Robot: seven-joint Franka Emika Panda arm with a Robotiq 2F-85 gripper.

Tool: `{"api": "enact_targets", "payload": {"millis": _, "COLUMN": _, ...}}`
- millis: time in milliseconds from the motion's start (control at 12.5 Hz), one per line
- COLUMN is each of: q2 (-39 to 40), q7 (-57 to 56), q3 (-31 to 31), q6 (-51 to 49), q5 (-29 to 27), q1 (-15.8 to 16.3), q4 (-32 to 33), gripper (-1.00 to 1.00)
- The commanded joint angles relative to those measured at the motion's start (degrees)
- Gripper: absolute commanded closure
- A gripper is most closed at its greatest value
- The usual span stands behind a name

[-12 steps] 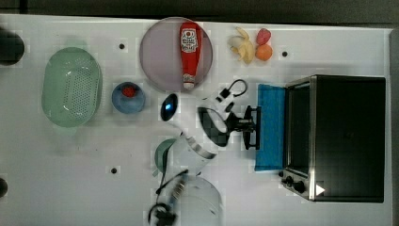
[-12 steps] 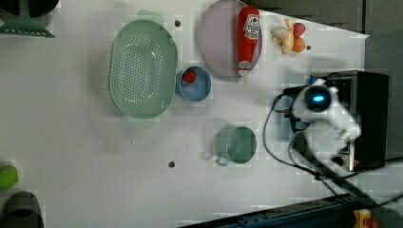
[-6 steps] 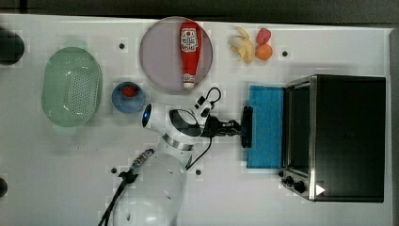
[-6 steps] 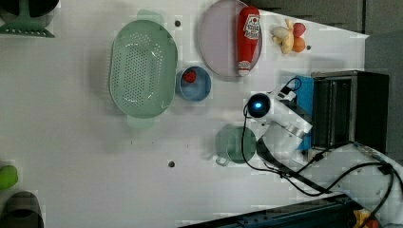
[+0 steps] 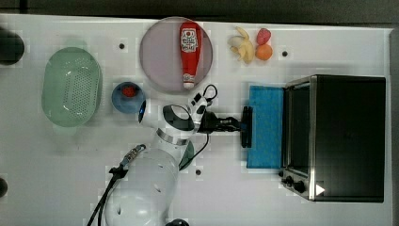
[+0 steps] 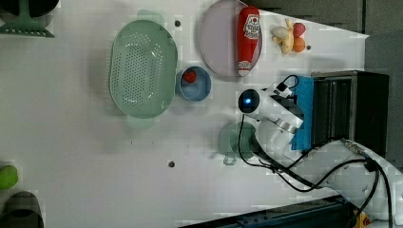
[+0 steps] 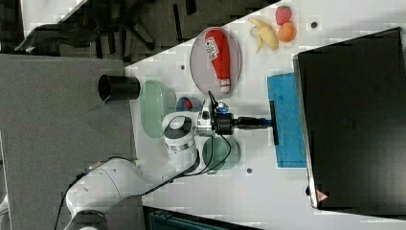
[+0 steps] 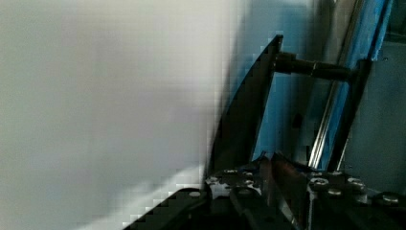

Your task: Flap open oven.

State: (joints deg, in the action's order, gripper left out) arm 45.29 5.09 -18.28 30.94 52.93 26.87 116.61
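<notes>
The gripper (image 5: 241, 126) is clamped narrowly on the black bar handle (image 5: 246, 126) of the oven (image 5: 346, 136), whose blue-tinted glass door (image 5: 266, 126) lies folded down flat just beyond the gripper's tips. The oven's black body stands past the door on the white counter (image 5: 56, 179). Behind the gripper, near the wrist, sits a green cup (image 7: 218, 153); farther off a ketchup bottle (image 5: 189, 47) lies on a plate (image 5: 160, 54)

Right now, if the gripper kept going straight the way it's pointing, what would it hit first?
The gripper points level toward the oven and is already at the door's black bar handle. Pushing on, it would meet that handle, then the blue glass door behind it.
</notes>
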Motion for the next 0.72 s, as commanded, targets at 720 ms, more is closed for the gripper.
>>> {"api": "enact_targets", "payload": {"millis": 720, "q2": -23.8, "q7": -0.05, "q3": -2.07, "q6": 6.41, "q5": -26.14, "q1": -1.48, "q4": -1.25, "gripper": 0.65}}
